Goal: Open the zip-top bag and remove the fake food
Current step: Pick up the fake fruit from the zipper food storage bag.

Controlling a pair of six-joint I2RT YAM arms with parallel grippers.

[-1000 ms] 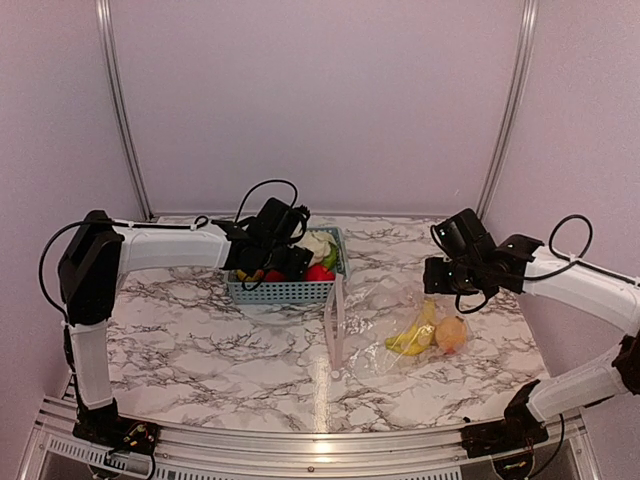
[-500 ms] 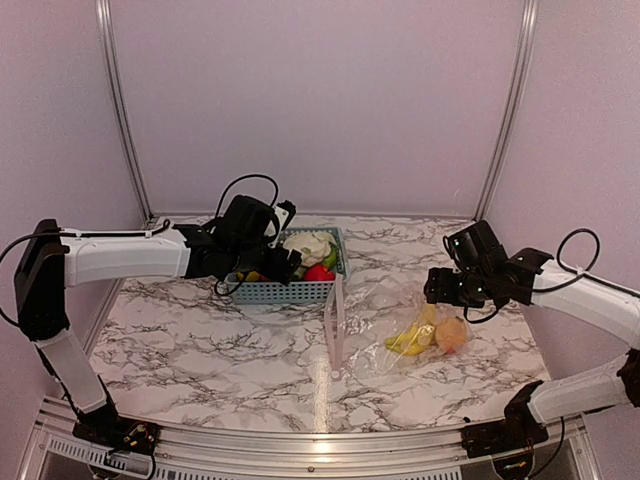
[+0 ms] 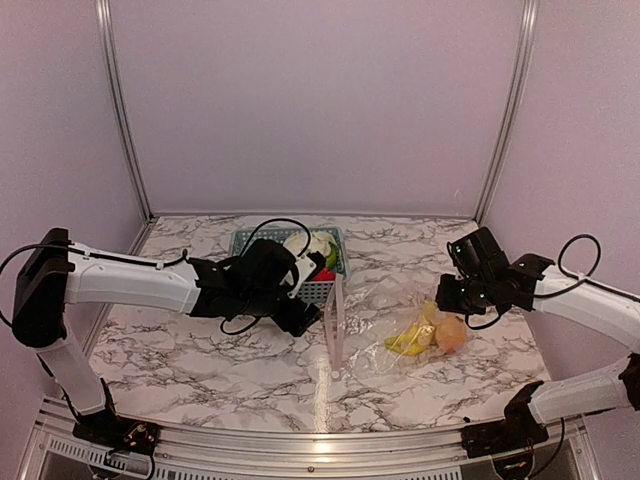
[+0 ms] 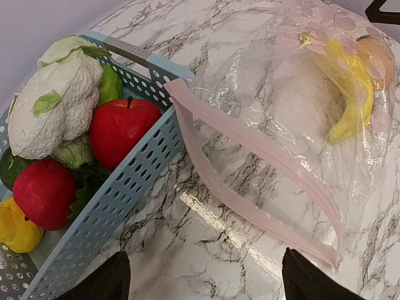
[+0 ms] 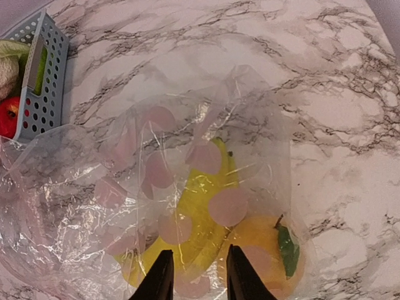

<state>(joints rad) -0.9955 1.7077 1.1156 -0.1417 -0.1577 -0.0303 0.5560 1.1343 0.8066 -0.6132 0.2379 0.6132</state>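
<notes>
The clear zip-top bag lies right of centre, its pink zipper strip gaping toward the left arm. Inside it are yellow bananas and an orange fruit; in the top view the bananas and the orange fruit lie side by side. My left gripper is low beside the bag's mouth, with nothing between the fingers of this wide-open gripper. My right gripper hovers over the bag's closed end. In the right wrist view this gripper shows a narrow gap, with film and bananas beneath.
The light blue slotted basket stands behind the left gripper, close to the bag's mouth. Behind its wall it holds a cauliflower, a red apple, another red fruit and a yellow one. Pink walls ring the marble table.
The left arm has swung out of the basket, forward and right, to the bag's mouth. The right gripper has dropped slightly toward the bag and its jaws have narrowed.
</notes>
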